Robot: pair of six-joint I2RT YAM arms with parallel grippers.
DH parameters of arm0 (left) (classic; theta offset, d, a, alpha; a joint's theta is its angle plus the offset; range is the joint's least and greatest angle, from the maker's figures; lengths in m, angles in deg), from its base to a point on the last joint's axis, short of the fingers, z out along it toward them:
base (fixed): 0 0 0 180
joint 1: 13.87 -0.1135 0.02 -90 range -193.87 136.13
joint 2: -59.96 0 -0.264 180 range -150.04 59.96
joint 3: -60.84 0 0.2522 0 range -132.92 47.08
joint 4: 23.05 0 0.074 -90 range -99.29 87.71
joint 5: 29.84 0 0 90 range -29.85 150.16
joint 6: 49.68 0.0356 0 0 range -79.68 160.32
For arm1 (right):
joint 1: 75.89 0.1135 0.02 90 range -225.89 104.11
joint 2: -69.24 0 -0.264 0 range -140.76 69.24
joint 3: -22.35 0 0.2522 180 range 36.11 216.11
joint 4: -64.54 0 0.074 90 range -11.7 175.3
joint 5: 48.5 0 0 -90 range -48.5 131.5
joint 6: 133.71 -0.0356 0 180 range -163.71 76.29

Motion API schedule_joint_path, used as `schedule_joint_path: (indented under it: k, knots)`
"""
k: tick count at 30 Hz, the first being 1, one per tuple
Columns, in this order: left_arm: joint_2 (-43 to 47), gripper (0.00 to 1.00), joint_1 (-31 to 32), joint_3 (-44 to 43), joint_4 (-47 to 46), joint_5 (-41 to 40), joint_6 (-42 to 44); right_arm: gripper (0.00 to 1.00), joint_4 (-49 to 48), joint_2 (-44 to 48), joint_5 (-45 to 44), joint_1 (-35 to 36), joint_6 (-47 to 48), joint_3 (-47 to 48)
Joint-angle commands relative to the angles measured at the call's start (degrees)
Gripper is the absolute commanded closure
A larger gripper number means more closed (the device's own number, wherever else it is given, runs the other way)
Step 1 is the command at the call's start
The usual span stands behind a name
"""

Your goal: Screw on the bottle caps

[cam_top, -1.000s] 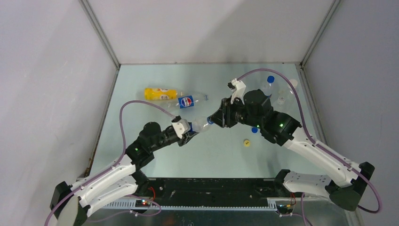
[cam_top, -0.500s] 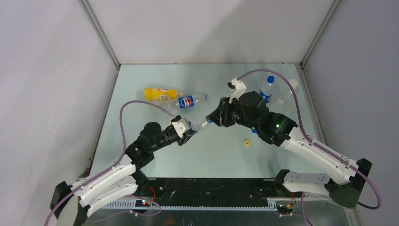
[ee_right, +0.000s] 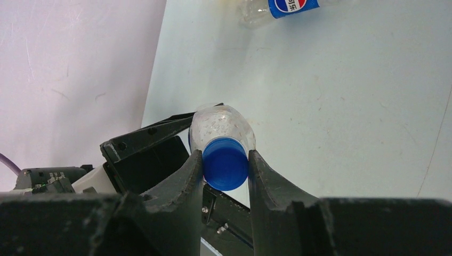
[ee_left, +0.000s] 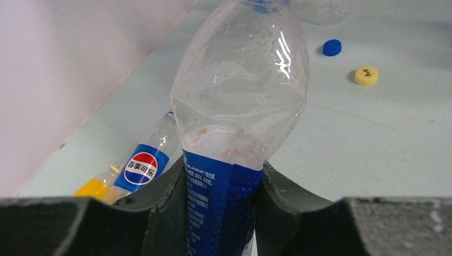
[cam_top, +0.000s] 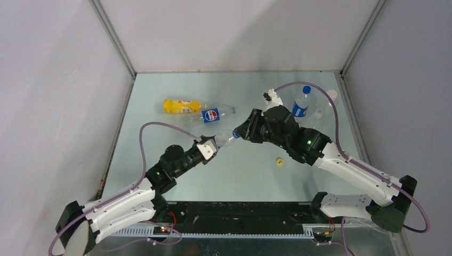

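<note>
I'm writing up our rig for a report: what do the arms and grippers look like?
Left arm and right arm: white links, black joints, green lights, looping purple cables. Left gripper and right gripper: black curved fingers.

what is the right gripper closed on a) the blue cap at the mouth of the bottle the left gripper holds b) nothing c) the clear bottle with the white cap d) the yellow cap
a: the right wrist view shows the right gripper shut on the blue cap at the neck of the bottle in the left gripper.
</note>
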Motion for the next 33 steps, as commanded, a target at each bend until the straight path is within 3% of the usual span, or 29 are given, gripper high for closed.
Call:
schedule_joint_path:
  k: [1, 15, 23, 28, 33]
  knots:
    - [1.0, 1.0, 1.7, -1.3, -14.8, 1.0, 1.3, 0.97, 2.1, -1.8, -0.3, 1.1, -2.9, 0.1]
    - [-0.7, 1.0, 1.6, 4.9, -13.6, -1.9, -7.5, 0.47, -1.1, 2.6, -1.2, 0.3, 3.9, 0.1]
    - [-3.4, 1.0, 1.6, 4.8, -13.7, -0.6, -9.6, 0.36, -4.0, 5.0, 0.9, -0.3, 10.4, 0.1]
    - [-4.6, 1.0, 0.9, 3.6, -12.7, 5.0, -11.7, 0.36, -5.4, 7.9, 7.4, -1.4, 26.1, 0.1]
    - [-5.2, 1.0, -3.2, 1.3, -11.2, 16.3, -16.3, 0.34, -1.0, 11.3, 16.1, -3.0, 47.2, 0.1]
